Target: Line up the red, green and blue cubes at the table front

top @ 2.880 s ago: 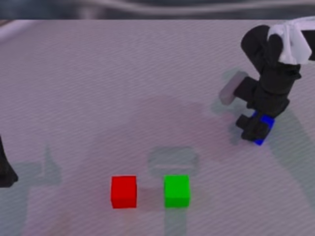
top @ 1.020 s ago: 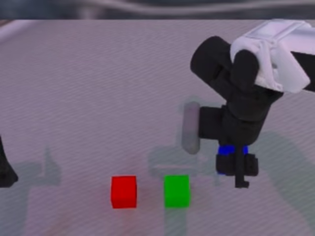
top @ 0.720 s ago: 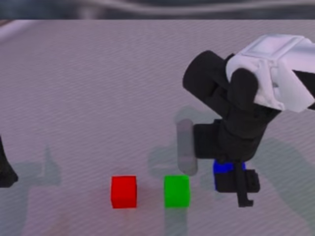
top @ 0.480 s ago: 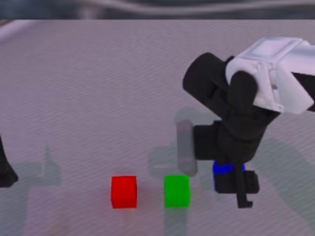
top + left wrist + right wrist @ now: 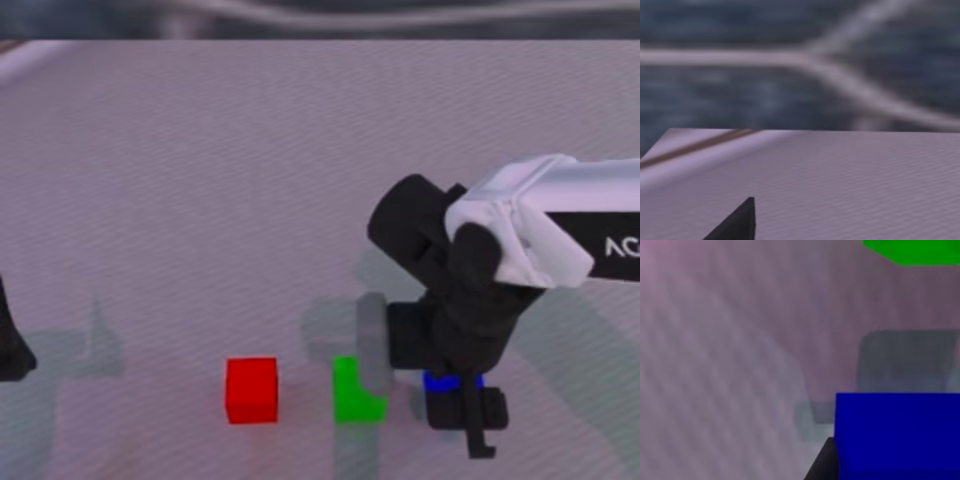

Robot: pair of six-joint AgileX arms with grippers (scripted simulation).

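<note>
Three cubes near table (image 5: 200, 180) front, right gripper (image 5: 455, 395) pinching blue cube (image 5: 897, 435), mostly hidden from above, beside green cube (image 5: 352, 400), red cube (image 5: 251, 389) leftward, left gripper's (image 5: 12, 350) claw state unreadable.

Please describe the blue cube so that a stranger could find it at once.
Look at the table's front edge, right of centre, under the right arm. There the right pincer holds the blue cube, just right of the green cube; it alone is blue and mostly hidden.

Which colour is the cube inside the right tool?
Deep blue, clearest in the right wrist view.
</note>
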